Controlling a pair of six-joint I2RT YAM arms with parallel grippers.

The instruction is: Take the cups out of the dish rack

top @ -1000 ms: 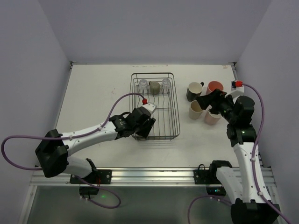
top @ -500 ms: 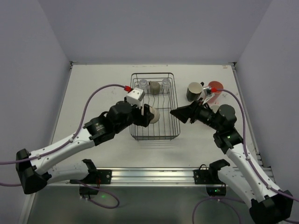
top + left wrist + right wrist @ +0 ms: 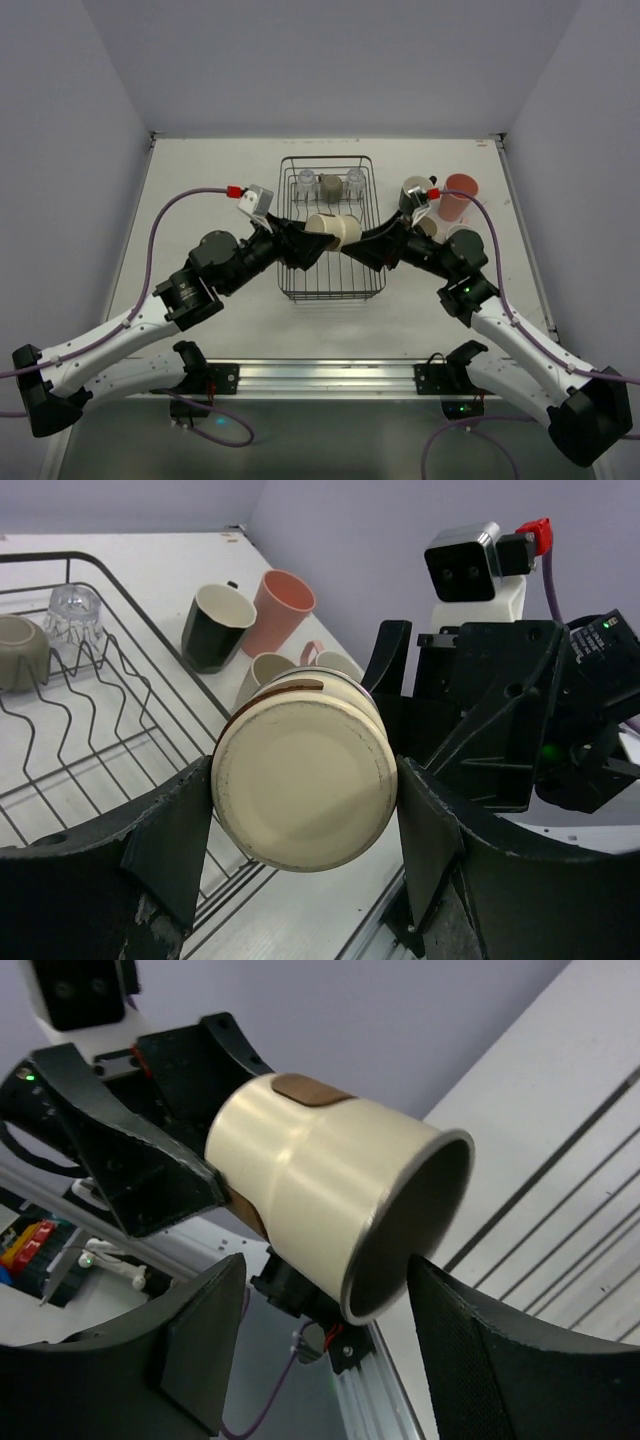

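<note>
L claw (image 3: 303, 795) clamped on base of beige cup (image 3: 335, 230), held sideways over dish rack (image 3: 330, 296), mouth twd R claw (image 3: 325, 1280). Prob. a hand-over. R claw apart, one finger each side of rim, no contact seen. R of rack stand black mug (image 3: 414, 192) + pink cup (image 3: 459, 196): likely drop zone. At rack's far end sits grey cup (image 3: 330, 186).

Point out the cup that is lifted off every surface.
The cream cup, held sideways by the left gripper above the dish rack; the others are set down.
</note>
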